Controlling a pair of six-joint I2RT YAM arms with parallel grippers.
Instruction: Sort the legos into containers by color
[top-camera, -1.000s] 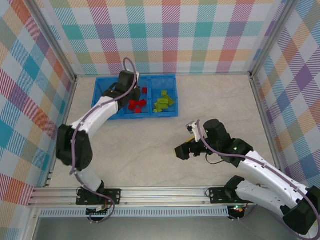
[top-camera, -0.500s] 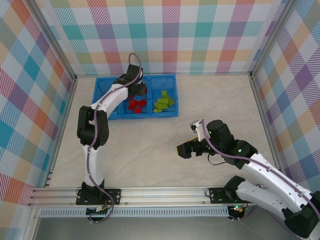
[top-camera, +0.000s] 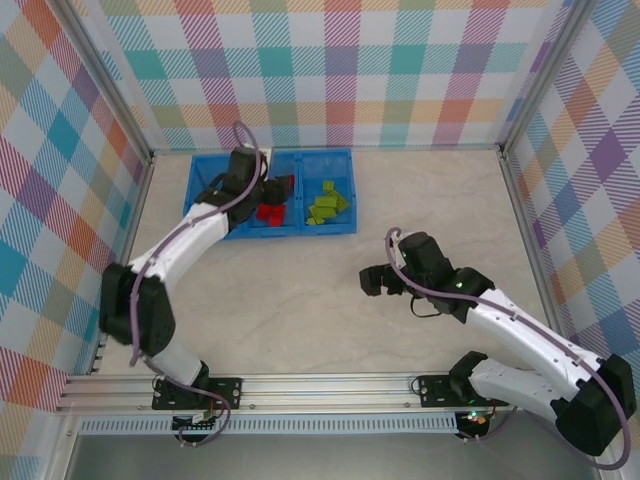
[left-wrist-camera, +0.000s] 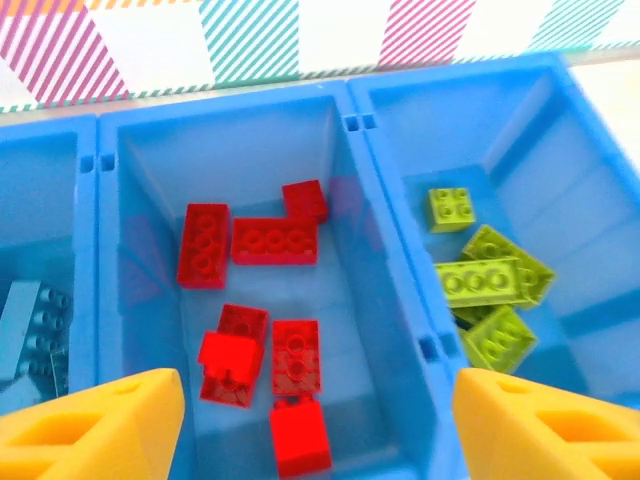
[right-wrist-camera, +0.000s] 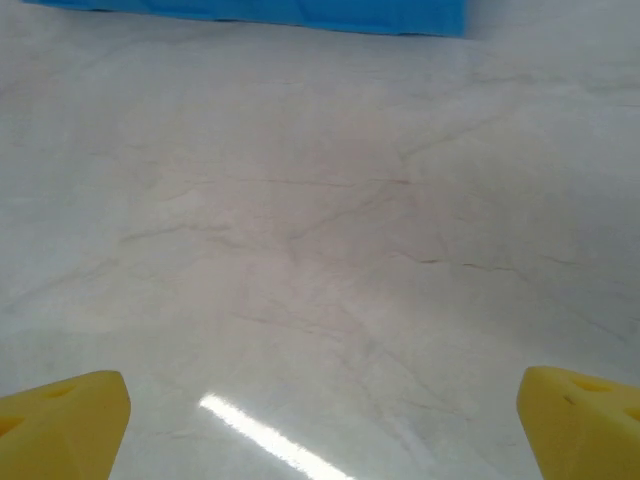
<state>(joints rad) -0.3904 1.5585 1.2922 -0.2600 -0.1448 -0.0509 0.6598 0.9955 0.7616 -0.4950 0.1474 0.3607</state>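
Note:
The blue tray (top-camera: 348, 190) of containers stands at the back left. In the left wrist view its middle compartment (left-wrist-camera: 150, 190) holds several red legos (left-wrist-camera: 274, 241), the right one holds lime green legos (left-wrist-camera: 478, 281), and light blue legos (left-wrist-camera: 28, 328) lie in the left one. My left gripper (left-wrist-camera: 312, 392) hovers open over the middle compartment, and a red brick (left-wrist-camera: 300, 438) lies loose on the floor below it. It shows from above as the left gripper (top-camera: 266, 190). My right gripper (top-camera: 374, 281) stands open over bare table with nothing between its fingers (right-wrist-camera: 70, 420).
The tray's near edge (right-wrist-camera: 250, 14) lies well ahead of the right gripper. Plaid walls and a metal frame close in the table (top-camera: 300, 300) on three sides.
My left gripper has opened over the middle compartment, and a red brick now lies free beneath it. The right gripper has shifted a little away from the near edge.

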